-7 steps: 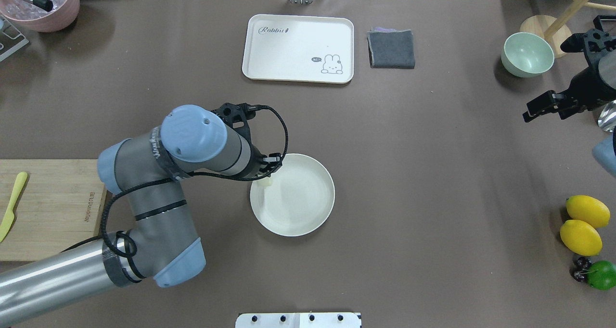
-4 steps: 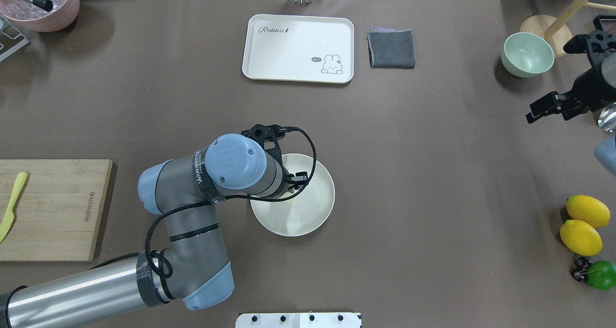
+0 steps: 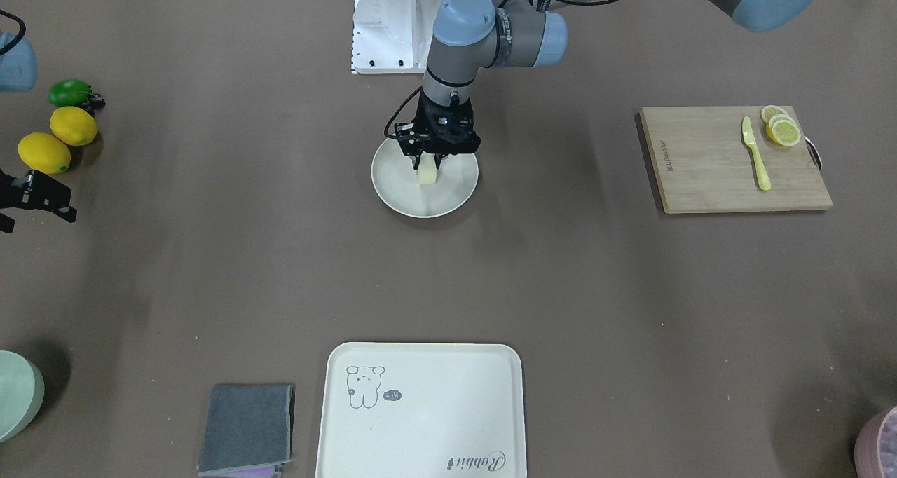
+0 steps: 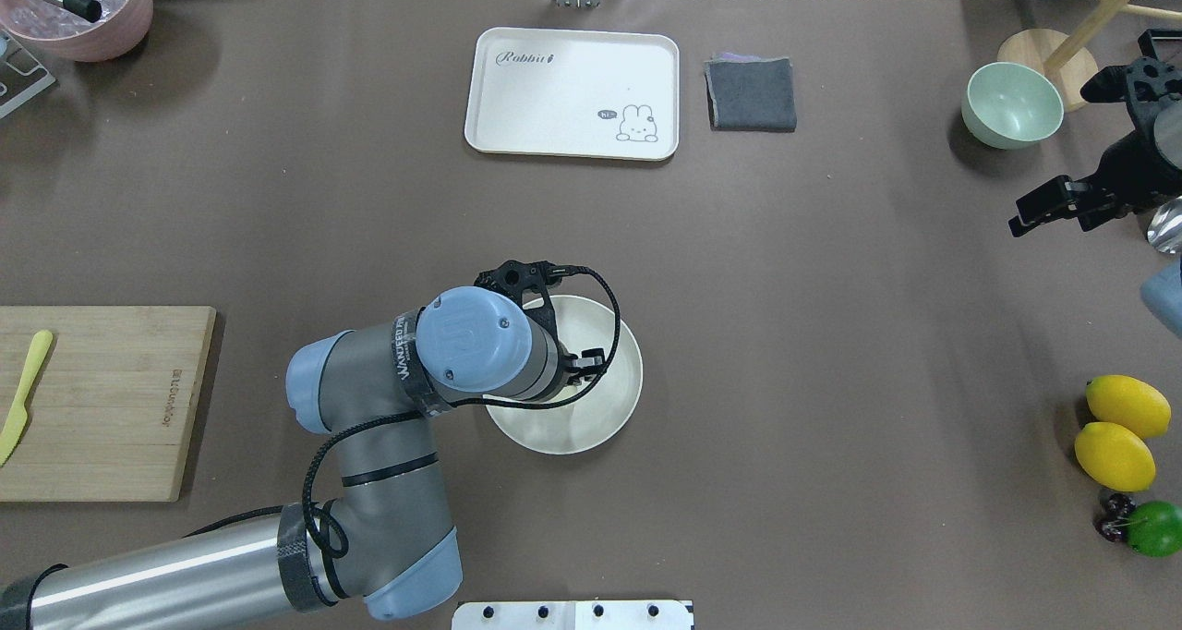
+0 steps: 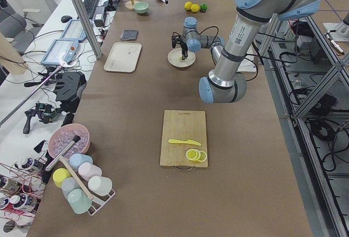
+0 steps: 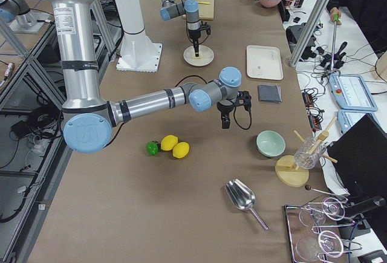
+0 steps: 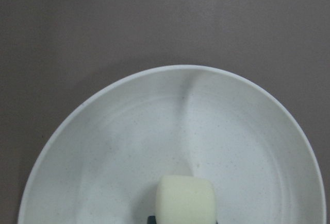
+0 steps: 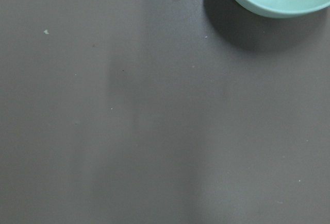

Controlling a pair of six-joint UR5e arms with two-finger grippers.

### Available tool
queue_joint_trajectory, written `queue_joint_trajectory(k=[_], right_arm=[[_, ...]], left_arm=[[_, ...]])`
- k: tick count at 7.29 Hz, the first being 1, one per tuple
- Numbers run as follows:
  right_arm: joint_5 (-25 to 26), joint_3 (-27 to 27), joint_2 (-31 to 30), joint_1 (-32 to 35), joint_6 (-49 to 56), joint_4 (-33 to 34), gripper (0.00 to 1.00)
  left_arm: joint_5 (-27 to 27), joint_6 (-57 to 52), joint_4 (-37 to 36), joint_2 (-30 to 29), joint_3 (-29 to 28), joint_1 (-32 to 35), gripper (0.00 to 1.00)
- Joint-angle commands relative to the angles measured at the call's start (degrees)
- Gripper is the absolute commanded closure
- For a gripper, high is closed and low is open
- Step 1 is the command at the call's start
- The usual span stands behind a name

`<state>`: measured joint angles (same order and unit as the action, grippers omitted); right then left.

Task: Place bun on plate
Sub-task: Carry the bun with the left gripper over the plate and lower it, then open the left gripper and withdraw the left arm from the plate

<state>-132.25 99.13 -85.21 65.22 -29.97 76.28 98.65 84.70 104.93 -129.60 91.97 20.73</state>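
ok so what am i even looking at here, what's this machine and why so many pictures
It is a robot with two arms at a table, each ending in a two-finger claw. The pictures show one moment from several cameras: one above, one facing the robot, one at each table end, and one on each wrist. The left claw is opening around a small pale bun, low over a round plate; whether the bun touches it, I cannot tell. The right claw hangs near a green bowl. Also there: a rabbit tray, a grey cloth, a cutting board and lemons.
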Motion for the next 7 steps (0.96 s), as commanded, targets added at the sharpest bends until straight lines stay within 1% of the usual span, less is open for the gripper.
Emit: queue_joint_trajectory(k=[1, 2, 3, 4, 5, 6, 7], right_arm=[[-0.03, 0.09, -0.13, 0.00, 0.00, -0.08, 0.00], [-0.03, 0.09, -0.13, 0.09, 0.00, -0.08, 0.00], [-0.03, 0.18, -0.21, 0.09, 0.00, -0.08, 0.00], [-0.11, 1.14, -0.91, 0.70, 0.00, -0.16, 0.00], [-0.55, 1.76, -1.79, 1.48, 0.00, -0.25, 0.00], [-1.07, 1.76, -2.84, 3.49, 0.87, -0.43, 0.00], [-2.12, 1.42, -3.63, 4.82, 4.62, 0.01, 0.00]], left_arm=[[-0.22, -0.06, 0.02, -0.13, 0.14, -0.07, 0.26], [-0.30, -0.15, -0.07, -0.13, 0.23, -0.07, 0.23], [-0.22, -0.15, -0.16, -0.13, 1.10, 0.36, 0.08], [0.13, -0.15, -0.94, 0.83, 5.11, 3.24, 0.02], [2.66, -1.37, -8.43, 5.36, 13.15, 7.01, 0.02], [10.69, -10.86, -21.47, 6.89, 21.07, 14.96, 0.02], [13.29, -26.53, -29.70, 7.60, 22.88, 21.31, 0.02]])
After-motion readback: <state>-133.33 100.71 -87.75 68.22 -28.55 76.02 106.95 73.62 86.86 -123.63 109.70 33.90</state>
